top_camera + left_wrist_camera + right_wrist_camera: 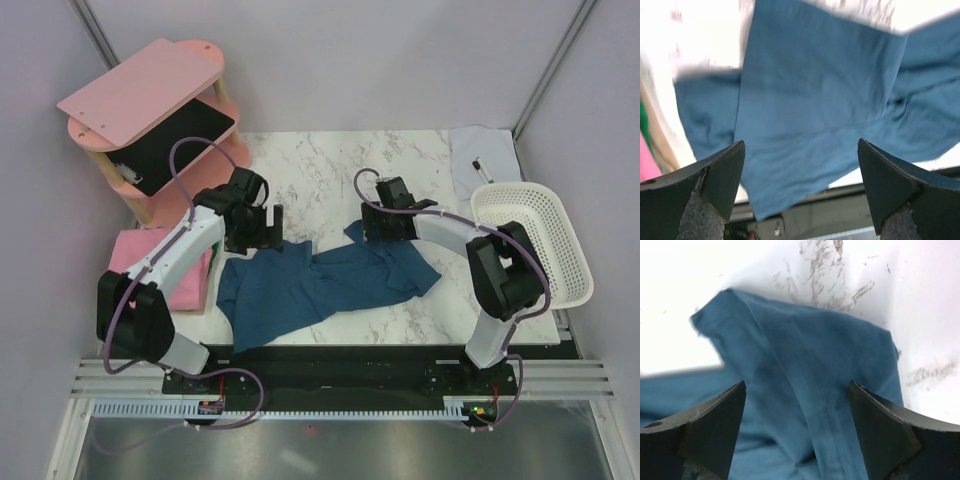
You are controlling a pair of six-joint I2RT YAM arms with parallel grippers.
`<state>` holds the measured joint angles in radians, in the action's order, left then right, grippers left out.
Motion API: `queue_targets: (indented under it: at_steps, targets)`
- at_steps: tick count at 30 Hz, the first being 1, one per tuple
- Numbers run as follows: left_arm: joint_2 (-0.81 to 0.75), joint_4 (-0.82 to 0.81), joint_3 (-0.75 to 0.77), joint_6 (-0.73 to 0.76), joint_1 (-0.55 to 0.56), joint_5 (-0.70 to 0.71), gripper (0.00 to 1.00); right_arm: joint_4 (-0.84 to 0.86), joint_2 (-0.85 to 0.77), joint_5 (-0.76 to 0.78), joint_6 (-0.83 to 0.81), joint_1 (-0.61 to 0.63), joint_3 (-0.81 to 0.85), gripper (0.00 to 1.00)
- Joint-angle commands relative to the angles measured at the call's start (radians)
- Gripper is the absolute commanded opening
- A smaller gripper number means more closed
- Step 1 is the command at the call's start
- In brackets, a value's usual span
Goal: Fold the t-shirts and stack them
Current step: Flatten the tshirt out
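The teal-blue t-shirt [320, 285] lies crumpled across the near middle of the marble table. It fills the left wrist view [815, 100] and the right wrist view [810, 390]. The pink t-shirt [135, 250] lies folded at the table's left edge, partly under the left arm; a sliver shows in the left wrist view [647, 165]. My left gripper [262, 232] is open and empty, well above the shirt's far left edge. My right gripper [385, 232] is open and empty, above the shirt's far right part.
A pink wooden shelf [150, 110] stands at the far left with a black slab on its lower tier. A white basket [535, 240] sits at the right edge. A small white cloth with a pen [482, 160] lies at the far right.
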<state>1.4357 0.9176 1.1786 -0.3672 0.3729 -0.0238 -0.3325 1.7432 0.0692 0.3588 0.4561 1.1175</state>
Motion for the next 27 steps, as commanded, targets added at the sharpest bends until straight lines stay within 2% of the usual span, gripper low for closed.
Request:
queue_targets:
  at_steps: [1, 3, 4, 5, 7, 8, 11, 13, 18, 19, 22, 23, 27]
  targets:
    - [0.124, -0.086, 0.113, 0.076, 0.004, 0.021, 1.0, 0.027, 0.111, 0.113, -0.017, 0.01, 0.09, 0.89]
    - [0.216, -0.085, 0.159, 0.089, 0.004, 0.065, 1.0, 0.026, 0.137, 0.142, -0.017, 0.013, 0.123, 0.78]
    - [0.248, -0.083, 0.174, 0.094, 0.003, 0.082, 1.0, 0.017, 0.153, 0.183, -0.015, 0.013, 0.134, 0.66]
    - [0.271, -0.083, 0.196, 0.094, 0.003, 0.088, 1.0, 0.013, 0.154, 0.205, -0.014, 0.013, 0.154, 0.25]
    - [0.327, -0.083, 0.214, 0.099, 0.004, 0.082, 1.0, 0.003, 0.13, 0.262, -0.004, 0.013, 0.165, 0.05]
    - [0.337, -0.086, 0.223, 0.1, 0.003, 0.076, 1.0, 0.001, 0.112, 0.314, -0.003, 0.009, 0.165, 0.0]
    - [0.376, -0.111, 0.24, 0.106, 0.004, 0.048, 1.0, 0.007, 0.014, 0.389, 0.025, -0.031, 0.124, 0.0]
    - [0.417, -0.115, 0.257, 0.112, 0.003, 0.044, 1.0, 0.032, -0.054, 0.388, 0.041, -0.071, 0.09, 0.0]
    - [0.54, -0.115, 0.341, 0.096, 0.004, 0.032, 0.99, 0.039, -0.06, 0.275, 0.049, -0.211, 0.039, 0.0]
    - [0.58, -0.115, 0.351, 0.094, 0.004, 0.035, 0.96, 0.038, -0.057, 0.273, 0.045, -0.218, 0.031, 0.0]
    - [0.627, -0.111, 0.375, 0.085, 0.003, 0.045, 0.76, 0.041, -0.053, 0.264, 0.045, -0.24, 0.018, 0.0]
    - [0.643, -0.111, 0.381, 0.083, 0.003, 0.045, 0.66, 0.039, -0.051, 0.261, 0.049, -0.25, 0.019, 0.0]
    - [0.664, -0.115, 0.397, 0.083, 0.004, 0.028, 0.57, 0.041, -0.03, 0.225, 0.054, -0.264, 0.033, 0.0]
